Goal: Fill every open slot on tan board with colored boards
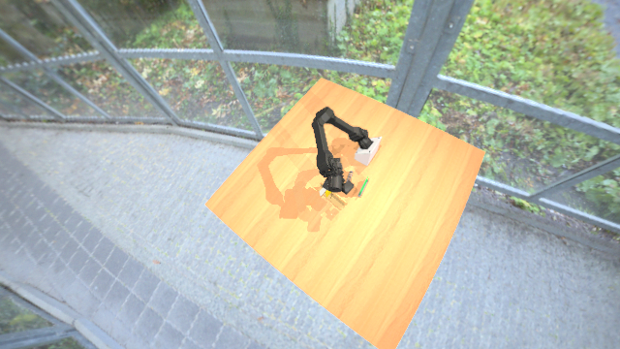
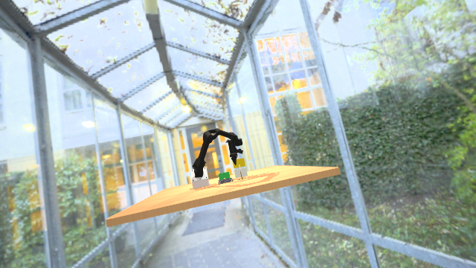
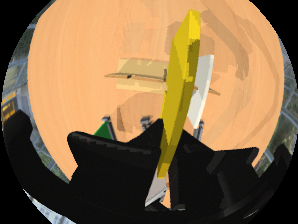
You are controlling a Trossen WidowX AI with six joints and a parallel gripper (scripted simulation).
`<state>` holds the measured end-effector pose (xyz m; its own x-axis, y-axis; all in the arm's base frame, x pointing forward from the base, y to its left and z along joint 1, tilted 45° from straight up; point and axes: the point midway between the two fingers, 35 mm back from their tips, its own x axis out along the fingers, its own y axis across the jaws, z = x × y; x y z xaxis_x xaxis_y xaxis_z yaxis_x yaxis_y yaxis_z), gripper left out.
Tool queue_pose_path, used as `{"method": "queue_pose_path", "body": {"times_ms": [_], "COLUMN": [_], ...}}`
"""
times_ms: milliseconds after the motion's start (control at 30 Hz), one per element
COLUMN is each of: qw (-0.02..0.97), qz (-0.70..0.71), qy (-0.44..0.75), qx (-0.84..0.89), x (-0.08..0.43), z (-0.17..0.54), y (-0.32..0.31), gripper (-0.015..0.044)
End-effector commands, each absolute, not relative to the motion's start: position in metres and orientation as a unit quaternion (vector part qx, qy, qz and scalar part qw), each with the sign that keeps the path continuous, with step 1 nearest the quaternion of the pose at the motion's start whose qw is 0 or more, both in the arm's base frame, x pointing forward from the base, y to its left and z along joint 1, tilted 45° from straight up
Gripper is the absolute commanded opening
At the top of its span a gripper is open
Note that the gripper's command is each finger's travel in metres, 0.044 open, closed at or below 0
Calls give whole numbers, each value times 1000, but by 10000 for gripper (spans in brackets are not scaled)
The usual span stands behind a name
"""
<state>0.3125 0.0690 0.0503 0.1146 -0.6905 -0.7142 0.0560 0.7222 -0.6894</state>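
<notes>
A light wooden tabletop (image 1: 407,204) (image 2: 290,178) (image 3: 65,75), its grain running in long streaks, is set within a glazed passage. The passage is framed in grey metal (image 1: 417,58) (image 2: 353,167), and a floor of pale paving (image 1: 121,194) is seen below. Greenery is shown through the panes, with a tall hedge (image 2: 372,123) beyond the glass at the side in the exterior view. A pitched glass roof (image 2: 111,45) dotted with leaves is carried overhead, and a door (image 2: 208,149) is placed at the far end. Broad shadows of the arm (image 1: 321,141) (image 2: 202,152) are cast over the wood.

A yellow board (image 1: 328,193) (image 2: 239,162) (image 3: 181,85) is pinched between the fingers of the claw (image 1: 339,190) (image 2: 234,162) (image 3: 164,123). It is held upright below the claw, raised off the tabletop and crosswise to the standing tan board (image 1: 337,199) (image 3: 142,77). In the wrist view the tan board is partly hidden by the yellow one; whether the two are touching cannot be told. A white board (image 1: 323,192) (image 2: 241,172) (image 3: 202,92) is stood crosswise at one end of the tan board, beside the yellow one. A green board (image 1: 363,187) (image 2: 224,176) (image 3: 103,131) is stood upright in its holder (image 2: 225,182), nearer the arm's pale base (image 1: 366,156) (image 2: 201,182).
</notes>
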Motion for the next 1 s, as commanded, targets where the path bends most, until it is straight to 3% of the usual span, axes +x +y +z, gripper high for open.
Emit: {"method": "queue_pose_path", "body": {"times_ms": [0, 967], "qw": [699, 699], "qz": [-269, -269], "qy": [608, 608], "qx": [-262, -262], "x": [315, 318], "z": [44, 29], "y": [63, 48], "gripper": [0, 0]}}
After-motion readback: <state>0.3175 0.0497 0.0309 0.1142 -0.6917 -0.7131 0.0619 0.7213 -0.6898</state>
